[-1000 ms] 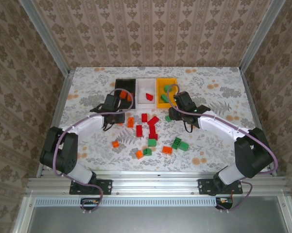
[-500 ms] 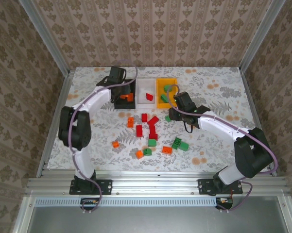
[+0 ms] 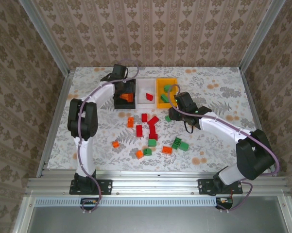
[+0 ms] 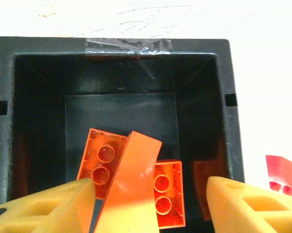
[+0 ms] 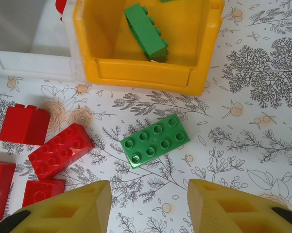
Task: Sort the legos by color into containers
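My left gripper point(image 3: 123, 86) point(image 4: 149, 201) hangs open over the black container point(image 3: 117, 106) point(image 4: 233, 73). A smooth orange lego point(image 4: 131, 184) tilts between the jaws, leaning by the left finger point(image 4: 63, 206) and well apart from the right one. Two more orange legos point(image 4: 101, 160) lie upside down on the bin floor. My right gripper point(image 3: 175, 111) point(image 5: 148, 208) stands open well above the table, with a green eight-stud lego point(image 5: 155, 141) point(image 3: 168, 118) lying ahead of its fingertips. The yellow container point(image 5: 146, 77) point(image 3: 158, 97) holds a green lego point(image 5: 146, 31). The white container point(image 3: 141, 98) point(image 5: 29, 68) holds a red one point(image 3: 149, 96).
Loose legos are scattered mid-table: red ones point(image 3: 148, 124) point(image 5: 60, 150), orange ones point(image 3: 115, 144) and green ones point(image 3: 180, 143). The three bins stand side by side at the back. Metal rails frame the table edges.
The left arm swung from the table's middle up to the black bin with an orange lego, then its jaws opened. The right arm barely moved.
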Available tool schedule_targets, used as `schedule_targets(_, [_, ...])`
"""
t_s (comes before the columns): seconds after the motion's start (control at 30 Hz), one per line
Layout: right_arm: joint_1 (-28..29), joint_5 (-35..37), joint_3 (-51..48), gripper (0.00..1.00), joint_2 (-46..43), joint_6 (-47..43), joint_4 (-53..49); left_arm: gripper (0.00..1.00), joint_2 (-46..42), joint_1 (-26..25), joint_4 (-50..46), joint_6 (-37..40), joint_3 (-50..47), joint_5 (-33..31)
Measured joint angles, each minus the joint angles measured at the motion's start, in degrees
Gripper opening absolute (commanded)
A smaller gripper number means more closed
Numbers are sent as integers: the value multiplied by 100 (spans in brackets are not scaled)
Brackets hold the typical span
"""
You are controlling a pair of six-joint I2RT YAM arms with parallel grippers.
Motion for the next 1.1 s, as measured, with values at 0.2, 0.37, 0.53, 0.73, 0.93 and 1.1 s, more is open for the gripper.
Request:
schedule_targets(0.2, [42, 0, -61, 47, -17, 0, 57, 72, -1161, -116, 63, -2, -798, 85])
schedule_targets(0.37, [144, -87, -216, 50, -22, -4, 282, 72, -2643, -568, 282, -153, -2177, 92])
schedule_targets(0.53, [232, -131, -374, 50, -22, -2, 511, 68, -3001, -1137, 365, -452, -3484, 76])
schedule_targets(0.73, [240, -129, -400, 49, -22, -2, 658, 59, -2664, -1403, 354, -730, -3899, -13])
schedule_targets(0.93, [271, -131, -400, 49, -22, -2, 693, 49, -2450, -1526, 501, -903, -3921, -197])
schedule_targets(1.1, [297, -129, -400, 49, -22, -2, 734, 48, -2286, -1523, 651, -975, -3965, -417])
